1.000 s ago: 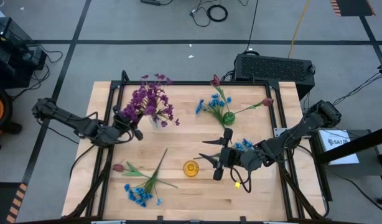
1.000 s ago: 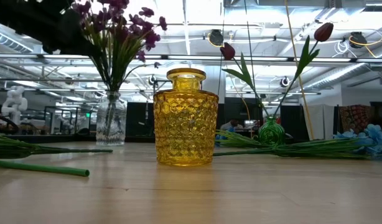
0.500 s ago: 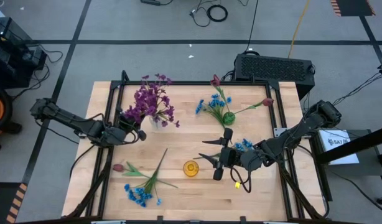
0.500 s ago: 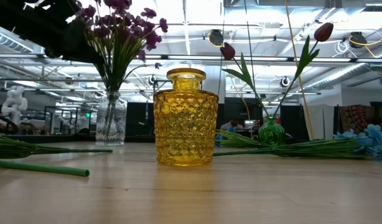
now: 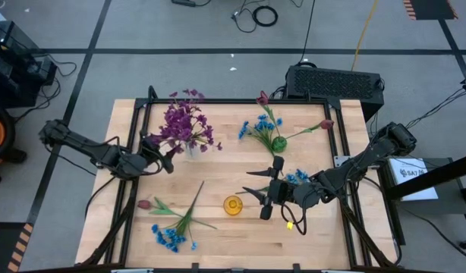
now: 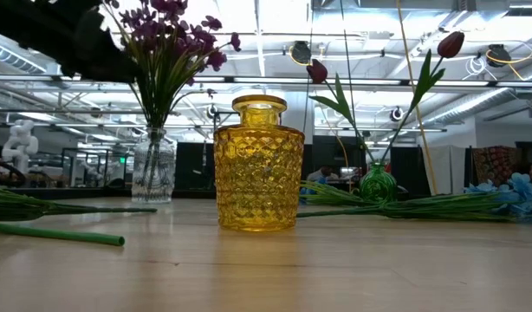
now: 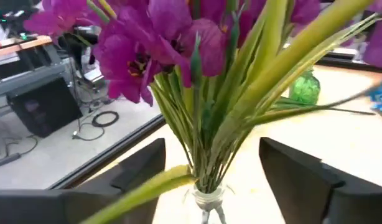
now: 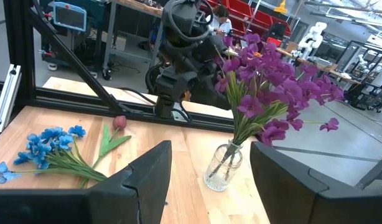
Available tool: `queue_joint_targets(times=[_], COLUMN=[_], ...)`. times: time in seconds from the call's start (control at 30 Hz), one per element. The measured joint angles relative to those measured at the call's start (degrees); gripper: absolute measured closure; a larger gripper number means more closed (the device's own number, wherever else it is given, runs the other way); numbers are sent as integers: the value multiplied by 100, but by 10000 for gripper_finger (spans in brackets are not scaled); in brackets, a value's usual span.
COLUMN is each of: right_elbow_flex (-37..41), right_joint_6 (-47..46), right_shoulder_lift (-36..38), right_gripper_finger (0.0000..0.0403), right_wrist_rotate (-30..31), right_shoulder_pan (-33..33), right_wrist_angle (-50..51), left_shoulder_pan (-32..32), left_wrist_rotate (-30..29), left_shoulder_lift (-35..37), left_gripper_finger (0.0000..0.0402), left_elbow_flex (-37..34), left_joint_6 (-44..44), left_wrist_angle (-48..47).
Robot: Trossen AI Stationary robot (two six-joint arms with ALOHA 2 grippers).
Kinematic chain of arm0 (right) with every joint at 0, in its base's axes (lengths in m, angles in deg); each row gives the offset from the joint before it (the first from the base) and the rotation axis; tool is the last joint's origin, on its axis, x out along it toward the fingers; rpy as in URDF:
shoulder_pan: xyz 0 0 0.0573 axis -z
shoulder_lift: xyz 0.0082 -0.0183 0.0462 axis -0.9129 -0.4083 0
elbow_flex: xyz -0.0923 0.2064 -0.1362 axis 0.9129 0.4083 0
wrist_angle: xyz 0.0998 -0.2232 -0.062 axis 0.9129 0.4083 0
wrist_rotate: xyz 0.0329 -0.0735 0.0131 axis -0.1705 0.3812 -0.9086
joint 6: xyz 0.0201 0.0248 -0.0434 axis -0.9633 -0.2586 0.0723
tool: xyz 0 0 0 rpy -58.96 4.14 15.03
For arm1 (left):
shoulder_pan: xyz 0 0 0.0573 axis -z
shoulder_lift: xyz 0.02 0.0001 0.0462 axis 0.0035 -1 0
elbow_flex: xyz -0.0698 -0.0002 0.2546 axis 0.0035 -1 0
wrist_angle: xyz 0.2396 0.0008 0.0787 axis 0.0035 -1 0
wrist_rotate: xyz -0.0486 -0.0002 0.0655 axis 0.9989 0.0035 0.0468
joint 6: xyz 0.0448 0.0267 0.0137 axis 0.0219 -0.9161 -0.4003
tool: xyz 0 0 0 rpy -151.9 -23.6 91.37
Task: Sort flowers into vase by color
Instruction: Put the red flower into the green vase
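A: Left side first. Left gripper (image 5: 166, 158) sits just beside the clear vase (image 5: 190, 148), jaws spread and empty, the bunch framed between its fingers in the wrist view. Purple flowers (image 5: 184, 123) stand upright in that vase. That colour looks done.

B: Loose stock on the table?

A: Front left, one red tulip (image 5: 145, 204) and a blue sprig (image 5: 168, 238) lie flat, stems crossing, touching no vase. Left to sort.

B: Middle?

A: Yellow vase (image 5: 232, 205) stands near the front edge, nothing in it; the low view shows its neck bare. Behind it, the green vase (image 5: 278, 143) holds two red tulips (image 5: 262, 98), blue sprigs lying beside it. Not mixed, so by the task that one needs no splitting.

B: Right arm?

A: Right gripper (image 5: 257, 192) hovers just right of the yellow vase, jaws wide, holding nothing. More blue flowers (image 5: 296, 177) lie by its wrist, unsorted.

B: Tally?

A: One colour of three settled; red and blue outstanding.
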Motion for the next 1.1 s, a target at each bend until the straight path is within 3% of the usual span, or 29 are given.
queue_joint_targets(times=[0.2,0.43,0.53,0.63,0.87,1.1], right_elbow_flex=[0,0,0,0,0,0], right_joint_6=[-39,-170,-172,-315,-1009,-1968], right_shoulder_lift=[0,0,60,217,680,1055], right_gripper_finger=[193,193,193,193,193,193], right_wrist_rotate=[-1,11,46,52,51,0], right_shoulder_pan=[0,-29,-82,-126,-204,-227], right_wrist_angle=[110,180,292,481,1401,2512], left_shoulder_pan=[435,769,942,1153,1505,1615], left_wrist_rotate=[321,1449,2005,2120,2101,2223], left_shoulder_lift=[498,873,940,913,404,-410], left_gripper_finger=[108,107,107,107,107,107], left_elbow_flex=[424,777,781,781,731,729], left_joint_6=[412,2022,2300,2493,1270,1039], left_wrist_angle=[-1039,-2938,-2901,-2643,-681,-242])
